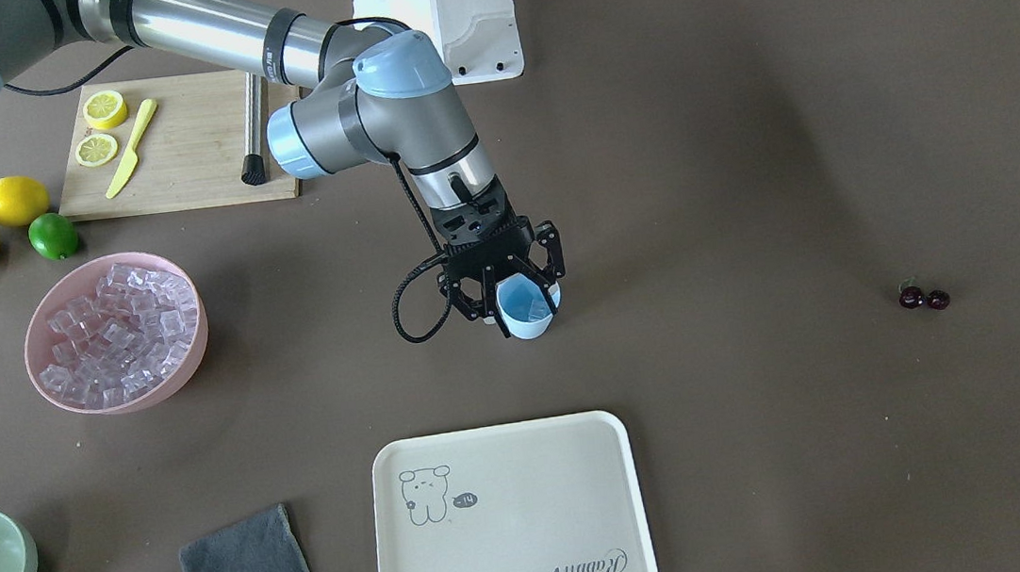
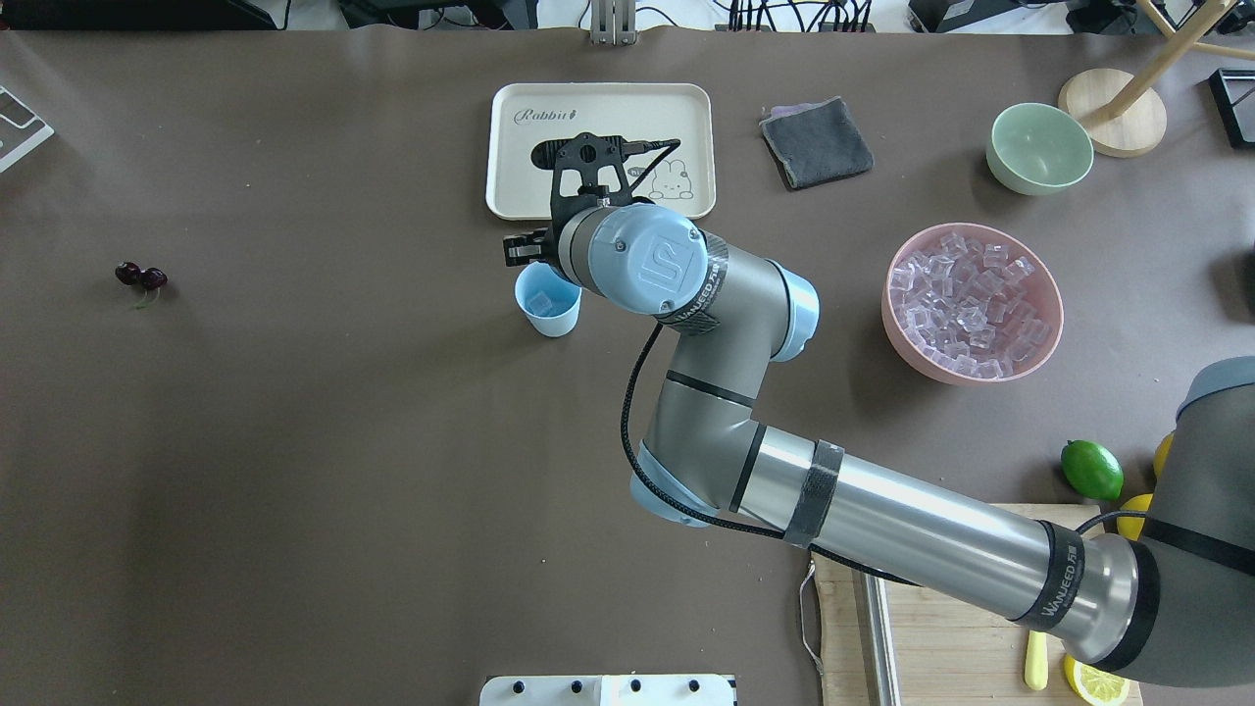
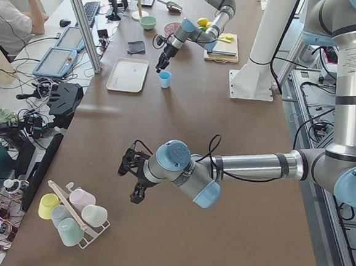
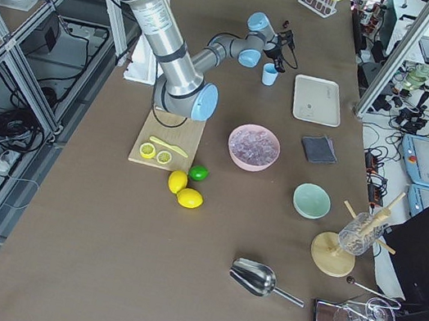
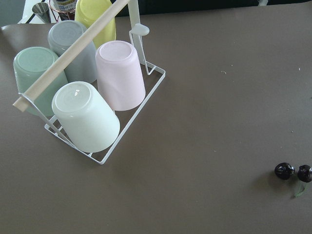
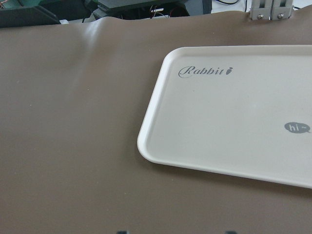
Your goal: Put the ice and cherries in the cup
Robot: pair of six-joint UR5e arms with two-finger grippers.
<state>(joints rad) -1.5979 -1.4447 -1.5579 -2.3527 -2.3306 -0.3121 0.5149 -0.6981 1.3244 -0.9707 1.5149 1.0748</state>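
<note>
My right gripper [image 1: 510, 288] hangs just above the small light blue plastic cup [image 1: 529, 314], fingers apart; left gripper [image 3: 130, 180] state: cannot tell; glossy dark cherries [image 1: 923, 296] well apart on the tabletop [image 1: 743, 157]

One brown-covered table [image 2: 294, 441] carries everything. Your reference is the cream tray [image 2: 520, 176], flat at the edge away from the robot, about mid-length.
- Light blue cup [image 2: 549, 306]: upright, just robot-side of the tray, not touching it.
- Cherries [image 2: 141, 277]: well off to the tray's left, alone.
- Cup rack [image 5: 73, 49]: further left of the tray, past the cherries.
- Grey cloth [image 2: 817, 143]: just right of the tray.
- Pale green bowl [image 2: 1039, 149]: beyond the cloth.
- Wooden stand base [image 2: 1113, 126]: beyond the green bowl.
- Pink bowl [image 2: 971, 378]: right of the tray, robot-side.
- Cutting board [image 1: 192, 149], two lemons [image 1: 13, 201] and lime [image 2: 1091, 470]: far right of the tray, toward the robot; the fruit is bunched beside the board.
- Metal scoop [image 4: 256, 278]: furthest right of the tray.
</note>
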